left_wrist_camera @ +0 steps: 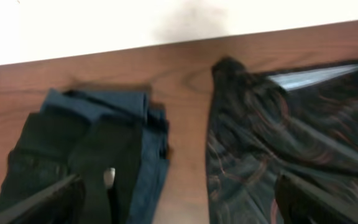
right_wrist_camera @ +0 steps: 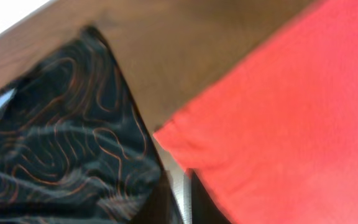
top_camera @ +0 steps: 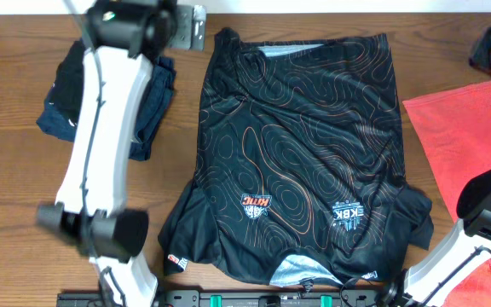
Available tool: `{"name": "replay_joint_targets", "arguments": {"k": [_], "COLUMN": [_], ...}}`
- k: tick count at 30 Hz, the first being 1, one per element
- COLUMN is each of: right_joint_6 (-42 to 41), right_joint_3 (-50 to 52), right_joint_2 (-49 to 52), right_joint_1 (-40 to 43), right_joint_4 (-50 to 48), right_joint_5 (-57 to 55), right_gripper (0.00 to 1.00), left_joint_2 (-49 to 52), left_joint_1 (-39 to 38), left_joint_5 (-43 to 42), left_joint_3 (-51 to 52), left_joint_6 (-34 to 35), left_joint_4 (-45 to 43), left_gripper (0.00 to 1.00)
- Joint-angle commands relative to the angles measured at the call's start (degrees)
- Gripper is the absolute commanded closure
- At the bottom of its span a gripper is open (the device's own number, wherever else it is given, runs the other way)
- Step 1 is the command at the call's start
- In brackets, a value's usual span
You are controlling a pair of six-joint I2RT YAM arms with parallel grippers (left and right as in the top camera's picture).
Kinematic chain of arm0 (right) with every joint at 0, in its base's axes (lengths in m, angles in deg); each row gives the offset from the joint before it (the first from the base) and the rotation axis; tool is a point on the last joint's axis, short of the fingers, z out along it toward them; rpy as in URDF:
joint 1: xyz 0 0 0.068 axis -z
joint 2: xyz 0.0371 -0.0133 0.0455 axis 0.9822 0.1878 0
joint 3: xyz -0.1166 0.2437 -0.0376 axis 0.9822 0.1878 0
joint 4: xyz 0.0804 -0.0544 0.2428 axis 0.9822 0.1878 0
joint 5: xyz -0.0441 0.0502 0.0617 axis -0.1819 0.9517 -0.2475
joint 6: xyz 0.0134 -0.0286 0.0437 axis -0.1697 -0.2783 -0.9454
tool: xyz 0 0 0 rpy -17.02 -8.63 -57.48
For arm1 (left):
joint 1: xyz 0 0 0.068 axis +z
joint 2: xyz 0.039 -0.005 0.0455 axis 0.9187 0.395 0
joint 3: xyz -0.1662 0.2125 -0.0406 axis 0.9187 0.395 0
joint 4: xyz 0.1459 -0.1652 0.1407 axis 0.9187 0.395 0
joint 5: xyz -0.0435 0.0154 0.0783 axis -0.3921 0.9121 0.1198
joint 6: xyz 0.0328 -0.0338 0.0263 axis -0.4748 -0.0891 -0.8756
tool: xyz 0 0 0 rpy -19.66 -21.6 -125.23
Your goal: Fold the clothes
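On the table: brown wood, and all the clothes lie on it.
Shirt: black with thin orange lines, spread flat in the middle of the table. Both sleeves are on the side near to me, and the straight edge is at the far side.
Red cloth: it lies flat at the right, just beside the shirt. A strip of wood shows between them. Some red shows also at the near right corner.
Navy clothes: a soft pile at the far left, apart from the shirt.
Left arm: white, and it reaches from the near edge across the navy clothes to the far side.
Right arm: it rises at the near right, and its dark wrist is at the far right corner.
Left gripper: released, the jaws stand wide apart and hold nothing. One dark finger is above the navy clothes, the other above the far left corner of the shirt, with bare wood between.
Right gripper: clenched, its fingers almost touching, above the line where the shirt and the red cloth come near. No cloth is caught between them.
Orange logo: small, on the shirt, near side.
White logo: small, with letters, to the right of the orange one.
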Motion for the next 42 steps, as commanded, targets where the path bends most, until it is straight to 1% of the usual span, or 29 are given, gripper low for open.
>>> {"name": "replay_joint_targets", "arguments": {"k": [1,3,6,8,12,16,18,21,24,26,29,33,37,39,40,42], "right_joint_6": [-2.1,-2.1,-2.2,-3.5,-7.4,-8.2,-9.8,-13.0,-13.1,-13.1,-13.1,-12.8,-12.3,-12.3,-11.9,-11.0], "right_joint_3": [5.9,9.9,16.9,21.3,29.2,36.1,38.4,40.0,40.0,39.9,39.7,37.7,34.8,33.2,32.3,31.1], "right_joint_2": [2.8,3.4,3.8,3.8,3.8,3.8,3.8,3.8,3.8,3.8,3.8,3.7,3.5,3.3,3.1,2.5], "right_joint_1": [-0.7,-1.1,-1.8,-1.9,-1.7,-1.5,-1.0,0.3,3.3,6.1,11.8,19.6,26.7,29.4,30.8,32.2], "right_joint_4": [0.9,-0.2,-3.7,-6.7,-14.8,-24.6,-28.2,-30.5,-31.5,-31.8,-32.5,-32.4,-31.6,-31.3,-31.2,-31.2], "right_joint_5": [1.9,4.2,4.3,3.9,0.9,-0.8,-4.3,-11.8,-19.6,-22.6,-23.2,-17.7,-5.9,1.1,5.6,11.1], "right_gripper": [0.99,0.99,0.99,0.99,0.99,0.98,0.99,0.99,0.99,0.99,0.99,0.99,0.98,0.96,0.94,0.88], "left_joint_2": [-3.0,-4.2,-5.4,-5.6,-5.6,-5.6,-5.6,-5.6,-5.6,-5.6,-5.6,-5.6,-5.6,-5.6,-5.6,-5.6], "left_joint_1": [0.2,0.2,0.2,0.2,0.2,0.2,0.2,0.2,0.2,0.2,0.2,0.2,0.2,0.2,0.2,0.2], "left_joint_5": [-8.5,-12.1,-16.3,-18.3,-19.2,-19.2,-19.2,-19.2,-19.2,-19.2,-19.4,-19.4,-19.4,-19.4,-19.3,-19.3], "left_joint_3": [-0.9,-0.9,-0.9,-0.9,-0.9,-0.9,-0.9,-0.9,-0.9,-0.9,-0.9,-0.9,-0.9,-0.9,-0.9,-0.9], "left_joint_6": [1.2,1.2,1.2,1.2,1.2,1.2,1.2,1.2,1.2,1.2,1.2,1.2,1.2,1.2,1.2,1.2], "left_joint_4": [4.7,7.3,11.3,13.9,18.4,19.9,19.9,19.9,19.9,19.9,20.4,21.2,21.2,21.2,21.1,21.1], "left_gripper": [0.02,0.02,0.0,0.01,0.04,0.05,0.06,0.06,0.06,0.05,0.06,0.06,0.06,0.06,0.06,0.05]}}
